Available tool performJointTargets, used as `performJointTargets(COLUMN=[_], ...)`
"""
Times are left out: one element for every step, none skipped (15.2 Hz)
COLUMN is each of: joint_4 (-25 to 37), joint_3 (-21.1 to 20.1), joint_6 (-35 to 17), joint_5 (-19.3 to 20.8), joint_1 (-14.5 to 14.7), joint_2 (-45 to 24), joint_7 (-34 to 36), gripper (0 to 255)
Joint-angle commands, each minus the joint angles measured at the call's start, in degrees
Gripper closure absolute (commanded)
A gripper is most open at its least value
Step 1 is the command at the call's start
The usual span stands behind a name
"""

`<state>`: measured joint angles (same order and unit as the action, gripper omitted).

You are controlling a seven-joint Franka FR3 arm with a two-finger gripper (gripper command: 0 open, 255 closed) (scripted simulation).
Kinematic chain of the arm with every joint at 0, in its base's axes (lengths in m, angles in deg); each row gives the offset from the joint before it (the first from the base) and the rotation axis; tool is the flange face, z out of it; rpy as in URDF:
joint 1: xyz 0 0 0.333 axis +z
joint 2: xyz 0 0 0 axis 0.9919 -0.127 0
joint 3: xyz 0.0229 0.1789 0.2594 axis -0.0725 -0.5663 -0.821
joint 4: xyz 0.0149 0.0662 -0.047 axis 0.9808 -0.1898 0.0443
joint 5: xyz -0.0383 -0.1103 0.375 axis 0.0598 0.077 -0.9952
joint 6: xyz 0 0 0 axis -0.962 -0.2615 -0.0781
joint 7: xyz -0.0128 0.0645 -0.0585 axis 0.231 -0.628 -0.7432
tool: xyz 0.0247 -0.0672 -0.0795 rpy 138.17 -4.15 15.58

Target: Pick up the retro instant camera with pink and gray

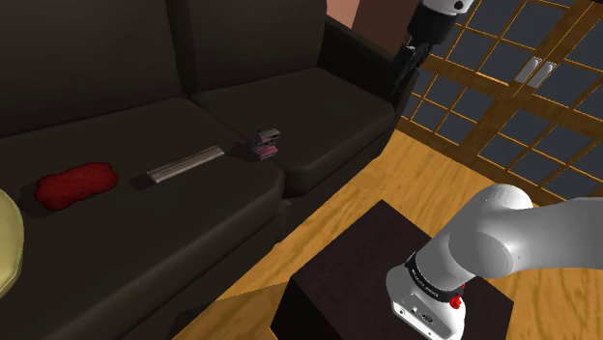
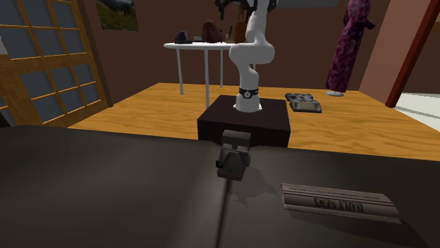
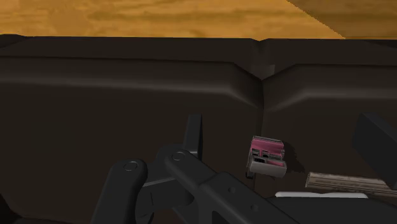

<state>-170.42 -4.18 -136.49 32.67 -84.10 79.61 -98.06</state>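
The small pink and grey instant camera [image 1: 268, 143] stands upright on the dark sofa's seat, near the seam between two cushions. From the second exterior view it is a grey boxy camera [image 2: 233, 156] facing away, with the arm behind it. My black gripper [image 1: 404, 75] hangs high above the sofa's seat, well away from the camera. In the wrist view the camera [image 3: 266, 156] lies far beyond my gripper [image 3: 284, 122], whose fingers [image 3: 193, 132] stand wide apart and open with nothing between them.
A folded newspaper [image 1: 186, 164] lies on the seat beside the camera, with a red lumpy thing [image 1: 75, 184] farther along and a yellow cushion [image 1: 8, 241] at the edge. The dark stand [image 1: 387, 280] sits on a wooden floor. A white table [image 2: 204, 46] stands behind the arm.
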Motion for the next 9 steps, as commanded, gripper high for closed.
performJointTargets(joint_4=[0.00, -0.11, -0.14, -0.09, 0.03, 0.22, 0.50, 0.85, 1.27], joint_3=[0.00, -0.13, -0.26, -0.38, -0.51, -0.64, -0.76, -0.88, -0.99], joint_6=[0.00, -1.53, -3.04, -4.52, -5.97, -7.40, -8.79, -10.14, -11.46], joint_5=[0.00, -0.27, -0.52, -0.77, -1.01, -1.25, -1.48, -1.70, -1.91], joint_1=[0.00, 0.00, 0.01, 0.01, 0.01, 0.00, 0.00, 0.00, 0.00], joint_2=[0.00, -1.67, -3.38, -5.15, -6.96, -8.81, -10.71, -12.64, -14.60], joint_7=[0.00, 0.60, 1.18, 1.75, 2.31, 2.84, 3.37, 3.88, 4.38], gripper=[0, 0, 0, 0, 0, 0, 0, 0, 0])
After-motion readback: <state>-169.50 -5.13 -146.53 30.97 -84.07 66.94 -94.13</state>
